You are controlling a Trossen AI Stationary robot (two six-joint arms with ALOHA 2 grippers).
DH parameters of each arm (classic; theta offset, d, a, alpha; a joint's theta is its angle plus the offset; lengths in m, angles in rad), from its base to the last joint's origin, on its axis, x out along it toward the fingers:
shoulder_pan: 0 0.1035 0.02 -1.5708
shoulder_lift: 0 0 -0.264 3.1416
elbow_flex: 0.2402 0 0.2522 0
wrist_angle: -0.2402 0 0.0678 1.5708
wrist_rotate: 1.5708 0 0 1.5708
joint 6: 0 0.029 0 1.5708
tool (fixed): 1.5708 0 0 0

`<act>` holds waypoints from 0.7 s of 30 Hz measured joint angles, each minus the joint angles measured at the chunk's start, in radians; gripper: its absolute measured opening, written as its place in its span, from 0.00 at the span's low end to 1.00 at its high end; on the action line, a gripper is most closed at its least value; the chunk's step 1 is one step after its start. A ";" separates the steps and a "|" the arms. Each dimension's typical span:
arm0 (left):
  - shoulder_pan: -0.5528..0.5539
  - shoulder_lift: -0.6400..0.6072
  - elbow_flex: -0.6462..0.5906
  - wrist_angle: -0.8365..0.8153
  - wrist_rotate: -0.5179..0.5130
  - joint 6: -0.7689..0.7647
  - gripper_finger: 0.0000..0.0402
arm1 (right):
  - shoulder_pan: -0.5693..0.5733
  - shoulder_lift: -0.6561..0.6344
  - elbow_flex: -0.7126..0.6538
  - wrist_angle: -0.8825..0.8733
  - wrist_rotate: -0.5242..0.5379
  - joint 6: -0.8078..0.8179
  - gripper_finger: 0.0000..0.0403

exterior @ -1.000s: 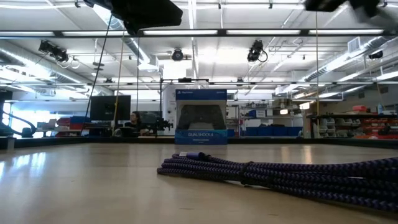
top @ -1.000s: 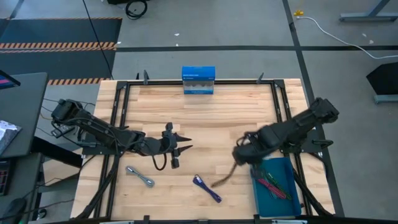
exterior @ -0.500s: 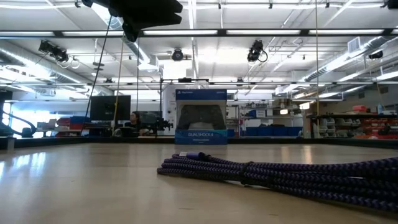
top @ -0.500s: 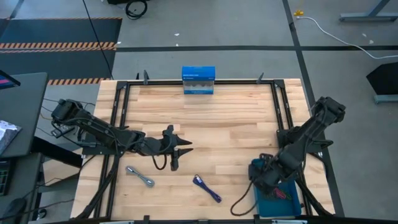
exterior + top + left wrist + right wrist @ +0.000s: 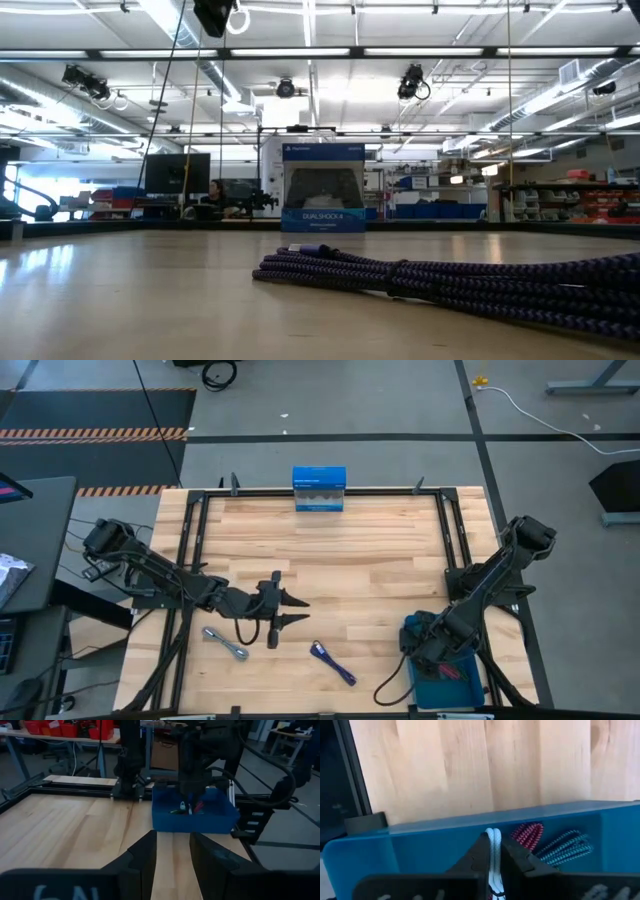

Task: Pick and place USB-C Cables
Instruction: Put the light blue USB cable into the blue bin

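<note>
Right tool [image 5: 492,857] we see pinched on a pale cable [image 5: 493,851] over the blue bin [image 5: 440,845], left tool [image 5: 277,610] spread beside the grey cable [image 5: 227,643] and navy cable [image 5: 332,662]; light, limp, best gripped mid-bundle.

Both arms are dark, near-black, built of jointed segments. The left arm [image 5: 150,572] carries loose black cabling along its links, with a loop hanging beside the wrist. Its gripper [image 5: 283,611] ends in two tapered, pointed black fingers [image 5: 142,857] with flat inner faces; pale partial lettering marks the housing below them. The right arm [image 5: 495,575] is bulkier, with rounded joint housings. The right gripper [image 5: 491,856] has two matte black wedge-shaped fingers [image 5: 476,854], and faint pale lettering on its body.
</note>
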 joint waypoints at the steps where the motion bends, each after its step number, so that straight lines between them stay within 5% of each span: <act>1: 0.003 0.000 0.000 0.001 0.000 0.000 0.31 | 0.001 0.000 -0.004 0.009 0.000 0.004 0.09; 11: 0.031 0.000 0.000 0.001 -0.003 -0.063 0.31 | 0.032 0.000 -0.034 0.063 0.064 0.057 0.10; 21: -0.025 0.000 0.000 0.001 -0.006 -0.113 0.31 | 0.079 0.000 -0.034 -0.056 0.037 0.176 0.35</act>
